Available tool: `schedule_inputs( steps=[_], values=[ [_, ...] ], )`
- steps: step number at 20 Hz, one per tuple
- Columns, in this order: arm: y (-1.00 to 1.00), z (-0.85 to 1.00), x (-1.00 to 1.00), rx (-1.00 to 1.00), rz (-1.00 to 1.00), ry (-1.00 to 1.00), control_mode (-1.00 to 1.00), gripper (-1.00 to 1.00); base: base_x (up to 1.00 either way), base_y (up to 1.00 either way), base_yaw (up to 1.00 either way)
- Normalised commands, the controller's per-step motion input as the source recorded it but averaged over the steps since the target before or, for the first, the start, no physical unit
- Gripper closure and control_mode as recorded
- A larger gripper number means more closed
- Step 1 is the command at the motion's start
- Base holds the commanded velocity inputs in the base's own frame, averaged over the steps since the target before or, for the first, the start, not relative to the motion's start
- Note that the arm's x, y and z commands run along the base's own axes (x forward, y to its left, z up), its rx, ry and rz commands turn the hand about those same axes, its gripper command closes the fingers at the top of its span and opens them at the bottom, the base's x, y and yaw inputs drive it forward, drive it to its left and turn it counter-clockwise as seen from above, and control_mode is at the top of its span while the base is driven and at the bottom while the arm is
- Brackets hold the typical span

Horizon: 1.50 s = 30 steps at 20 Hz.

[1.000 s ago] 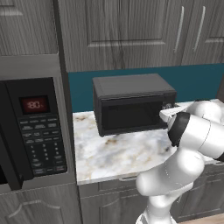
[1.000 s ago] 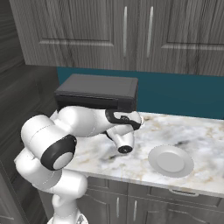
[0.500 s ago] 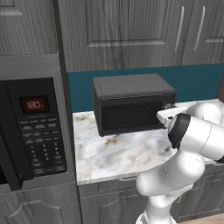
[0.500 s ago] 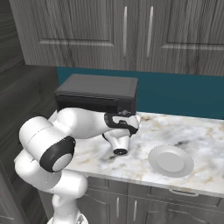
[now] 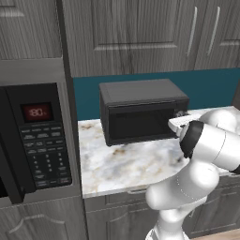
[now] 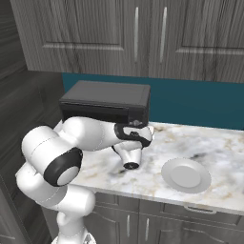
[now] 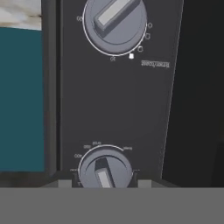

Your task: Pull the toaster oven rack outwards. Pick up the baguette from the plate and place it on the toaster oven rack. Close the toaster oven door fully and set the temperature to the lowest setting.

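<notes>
Gripper (image 7: 105, 183) pressed up against upper of 2 knobs (image 7: 105, 168) on toaster oven (image 5: 140, 110); grip impossible to tell. Door (image 5: 143, 123) closed. Plate (image 6: 186, 175) nearby.

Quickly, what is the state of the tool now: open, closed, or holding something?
Tool: right at the upper knob of the toaster oven; open or closed cannot be told.

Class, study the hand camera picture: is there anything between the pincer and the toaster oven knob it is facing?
Nothing visible stands in the way. In the hand view the upper knob on the toaster oven panel sits right at the pincer, with bare dark panel around it. The second knob lies further along the panel, out of the path.
</notes>
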Motion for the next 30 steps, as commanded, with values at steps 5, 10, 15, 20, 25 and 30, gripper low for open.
schedule_inputs(
  steps=[5, 10, 15, 20, 25, 30],
  values=[
    [0.01, 0.00, 0.00, -0.05, 0.00, 0.00, -1.00, 1.00, 0.00, 0.00, 0.00],
    [0.00, 0.00, 0.00, -0.13, 0.00, -0.09, -1.00, 1.00, 0.00, 0.00, 0.00],
    [0.00, 0.00, 0.00, -0.19, 0.00, -0.06, -1.00, 1.00, 0.00, 0.00, 0.00],
    [0.00, 0.00, 0.02, -0.14, 0.00, 0.00, -1.00, 1.00, 0.00, 0.00, 0.00],
    [0.00, 0.00, 0.00, -0.11, -0.01, 0.00, -1.00, 1.00, 0.00, 0.00, 0.00],
    [-0.01, 0.00, 0.00, -0.11, -0.03, 0.00, -1.00, 1.00, 0.00, 0.00, 0.00]
  ],
)
